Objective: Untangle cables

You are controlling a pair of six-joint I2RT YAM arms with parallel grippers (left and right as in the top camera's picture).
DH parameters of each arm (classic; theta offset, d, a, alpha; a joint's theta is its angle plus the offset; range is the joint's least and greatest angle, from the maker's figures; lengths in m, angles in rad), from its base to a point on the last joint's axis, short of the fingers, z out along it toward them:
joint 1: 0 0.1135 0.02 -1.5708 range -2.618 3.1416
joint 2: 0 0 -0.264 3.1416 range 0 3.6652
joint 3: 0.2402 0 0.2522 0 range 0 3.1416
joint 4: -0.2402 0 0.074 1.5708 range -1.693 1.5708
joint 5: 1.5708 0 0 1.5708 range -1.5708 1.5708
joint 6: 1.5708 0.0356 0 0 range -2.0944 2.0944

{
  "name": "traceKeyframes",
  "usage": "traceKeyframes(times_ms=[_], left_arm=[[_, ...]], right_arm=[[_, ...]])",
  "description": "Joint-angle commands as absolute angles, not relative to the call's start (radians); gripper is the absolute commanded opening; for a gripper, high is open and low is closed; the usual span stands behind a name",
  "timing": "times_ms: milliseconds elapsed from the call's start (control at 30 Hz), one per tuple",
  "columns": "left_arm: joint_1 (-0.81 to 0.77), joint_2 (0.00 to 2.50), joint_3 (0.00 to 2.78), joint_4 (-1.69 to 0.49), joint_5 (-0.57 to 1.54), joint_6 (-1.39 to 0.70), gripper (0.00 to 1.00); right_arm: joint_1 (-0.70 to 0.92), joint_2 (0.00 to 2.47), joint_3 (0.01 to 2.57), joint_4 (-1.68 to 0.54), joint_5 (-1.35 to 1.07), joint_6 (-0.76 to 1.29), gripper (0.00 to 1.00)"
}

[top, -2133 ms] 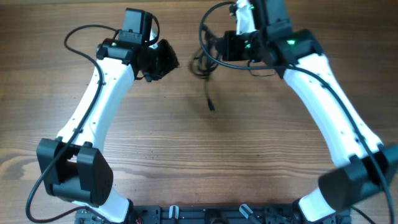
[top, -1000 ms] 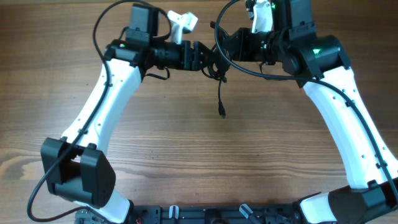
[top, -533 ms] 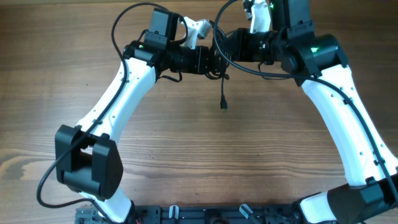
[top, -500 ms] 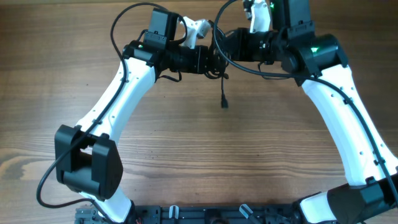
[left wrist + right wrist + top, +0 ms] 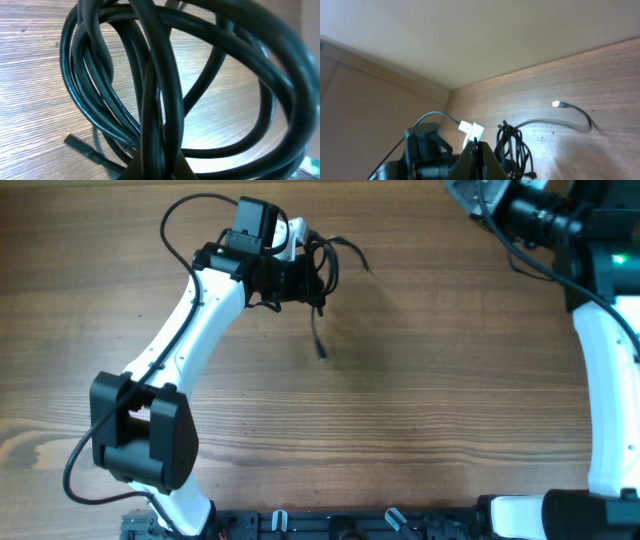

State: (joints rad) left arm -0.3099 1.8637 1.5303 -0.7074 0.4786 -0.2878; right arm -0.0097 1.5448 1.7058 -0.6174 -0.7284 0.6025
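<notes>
The cables [image 5: 318, 264] are a bundle of thin black loops hanging above the wooden table, with my left gripper [image 5: 300, 280] shut on it. One plug end [image 5: 321, 352] dangles below and another strand trails right. In the left wrist view the loops [image 5: 150, 100] fill the frame, several strands are clamped where the left gripper [image 5: 155, 172] meets them, and a black plug [image 5: 80, 145] hangs above the wood. My right gripper [image 5: 476, 150] is shut and held apart from the bundle [image 5: 515, 145], at the table's far right. A silver-tipped end [image 5: 555, 104] hangs above the table.
The wooden table [image 5: 420, 400] spreads around both arms. The right arm [image 5: 600, 340] runs up the right edge, the left arm [image 5: 190, 320] crosses the left half. A white wrist mount [image 5: 290, 232] sits beside the bundle. Arm bases stand at the near edge.
My right arm has drawn away from the bundle to the far right corner. My left gripper has shut on the cables and carried them slightly left.
</notes>
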Motion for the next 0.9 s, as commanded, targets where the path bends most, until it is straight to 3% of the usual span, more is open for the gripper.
traceKeyframes(times_ms=[0, 67, 133, 233, 367, 467, 567, 733, 867], left_arm=[[-0.31, 1.849, 1.536, -0.688, 0.475, -0.318, 0.04], [-0.31, 1.849, 1.536, -0.675, 0.52, -0.351, 0.04], [-0.309, 1.848, 1.536, -0.656, 0.584, -0.399, 0.04], [-0.297, 1.848, 1.536, -0.614, 0.715, -0.492, 0.04], [-0.255, 1.848, 1.536, -0.583, 0.875, -0.623, 0.04], [-0.216, 1.848, 1.536, -0.586, 0.955, -0.697, 0.04], [-0.2, 1.848, 1.536, -0.587, 1.007, -0.715, 0.04], [-0.2, 1.848, 1.536, -0.587, 1.007, -0.715, 0.04], [-0.2, 1.848, 1.536, -0.587, 1.006, -0.715, 0.04]], right_arm=[[0.039, 1.549, 1.722, -0.695, -0.706, 0.52, 0.04], [0.077, 1.556, 1.708, -0.752, -0.68, 0.467, 0.14], [0.127, 1.565, 1.692, -0.807, -0.63, 0.428, 0.37], [0.211, 1.596, 1.691, -0.859, -0.572, 0.374, 0.58], [0.295, 1.64, 1.691, -0.864, -0.53, 0.342, 0.6], [0.335, 1.675, 1.691, -0.847, -0.501, 0.34, 0.51], [0.378, 1.711, 1.691, -0.816, -0.463, 0.295, 0.49], [0.419, 1.763, 1.691, -0.773, -0.419, 0.234, 0.61], [0.432, 1.805, 1.691, -0.744, -0.414, 0.209, 0.62]])
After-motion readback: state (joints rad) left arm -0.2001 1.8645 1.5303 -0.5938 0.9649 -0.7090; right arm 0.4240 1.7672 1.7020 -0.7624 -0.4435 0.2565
